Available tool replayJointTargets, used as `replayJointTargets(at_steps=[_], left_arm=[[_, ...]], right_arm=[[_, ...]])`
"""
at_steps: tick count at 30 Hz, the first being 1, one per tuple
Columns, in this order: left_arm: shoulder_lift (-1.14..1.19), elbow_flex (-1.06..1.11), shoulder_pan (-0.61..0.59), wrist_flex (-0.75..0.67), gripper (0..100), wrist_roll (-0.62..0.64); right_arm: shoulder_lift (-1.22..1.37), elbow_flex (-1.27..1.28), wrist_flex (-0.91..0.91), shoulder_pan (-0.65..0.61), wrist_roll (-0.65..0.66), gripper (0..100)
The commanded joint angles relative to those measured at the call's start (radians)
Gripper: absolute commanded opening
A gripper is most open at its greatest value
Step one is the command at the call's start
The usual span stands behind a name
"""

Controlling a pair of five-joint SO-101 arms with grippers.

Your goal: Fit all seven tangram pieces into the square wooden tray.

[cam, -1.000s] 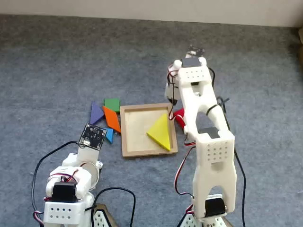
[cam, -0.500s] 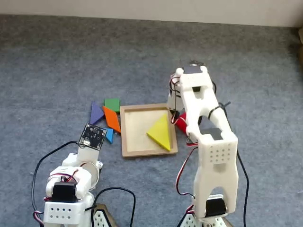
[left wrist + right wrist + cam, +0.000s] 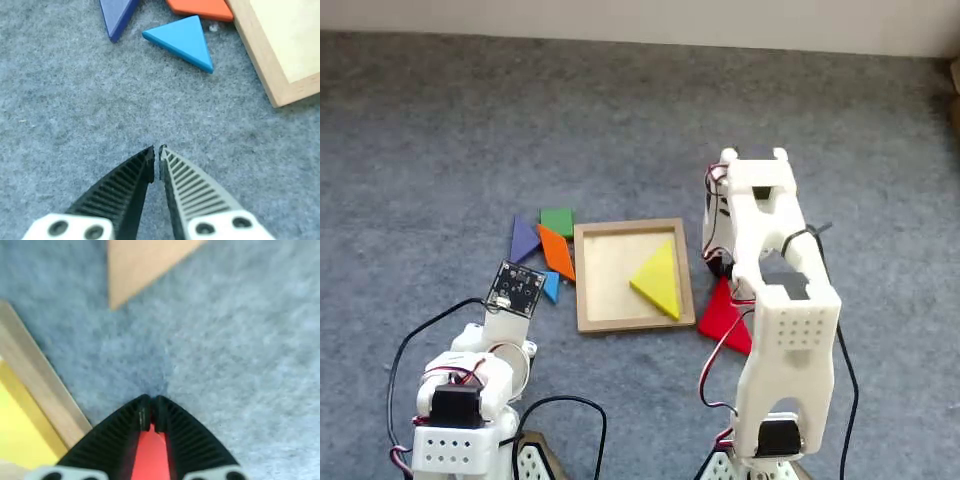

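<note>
Red triangle (image 3: pixel 150 455) between right gripper (image 3: pixel 151 402) jaws

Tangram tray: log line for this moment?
tray: yellow triangle inside | red triangle: on carpet, under shut right gripper | left gripper: shut, near blue triangle

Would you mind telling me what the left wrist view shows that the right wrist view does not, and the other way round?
Left wrist view, not the right: the shut left gripper, a blue triangle, a purple triangle and an orange piece on the grey carpet beside the wooden tray. Right wrist view, not the left: the right gripper with the red triangle between its fingers, and the yellow triangle inside the wooden tray. Both: the tray's rim and the grey carpet.
</note>
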Motion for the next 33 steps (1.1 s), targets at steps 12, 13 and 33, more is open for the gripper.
replayJointTargets(at_steps=[12,13,33], left_arm=[[-0.025,0.019,0.005,0.005,5,0.008],[-0.025,0.019,0.005,0.005,5,0.008],[-0.025,0.019,0.005,0.005,5,0.008]], right_arm=[[-0.510,0.298,0.113,0.027,0.371,0.5],[-0.562,0.354,0.090,0.025,0.362,0.5],[-1.207,1.153,-0.407,-0.111,0.023,37.0]])
